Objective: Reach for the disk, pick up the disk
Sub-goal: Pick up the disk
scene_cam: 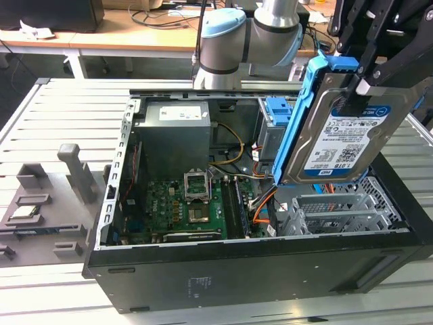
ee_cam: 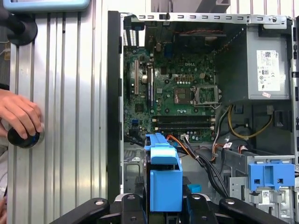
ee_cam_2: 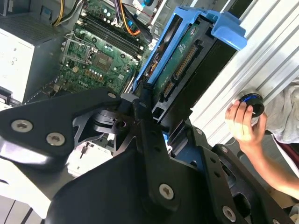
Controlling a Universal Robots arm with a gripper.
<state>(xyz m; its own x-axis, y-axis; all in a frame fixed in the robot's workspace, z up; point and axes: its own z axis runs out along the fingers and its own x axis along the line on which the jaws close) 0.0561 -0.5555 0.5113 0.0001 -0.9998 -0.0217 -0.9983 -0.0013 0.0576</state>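
The disk [scene_cam: 342,139] is a silver-grey hard drive with a white-and-blue label in a blue carrier rail. It hangs tilted, on edge, above the open computer case [scene_cam: 237,271] at the exterior view's right. My gripper [scene_cam: 363,81] comes down from above and is shut on the disk's upper part, with black fingers [scene_cam: 379,40] on both sides. In the second wrist view the disk [ee_cam_2: 184,60] shows its underside and connector just beyond the gripper [ee_cam_2: 148,106]. In the first wrist view the disk [ee_cam: 165,179] is edge-on between the gripper [ee_cam: 165,207] fingers.
Inside the case lie the motherboard [scene_cam: 186,210], a grey power supply [scene_cam: 174,139], orange and yellow cables and a metal drive cage [scene_cam: 338,210]. A small blue latch [scene_cam: 279,112] stands behind the disk. A tall grey slotted stand [scene_cam: 78,172] sits at the exterior view's left. A person's hand [ee_cam: 18,114] rests on a black knob.
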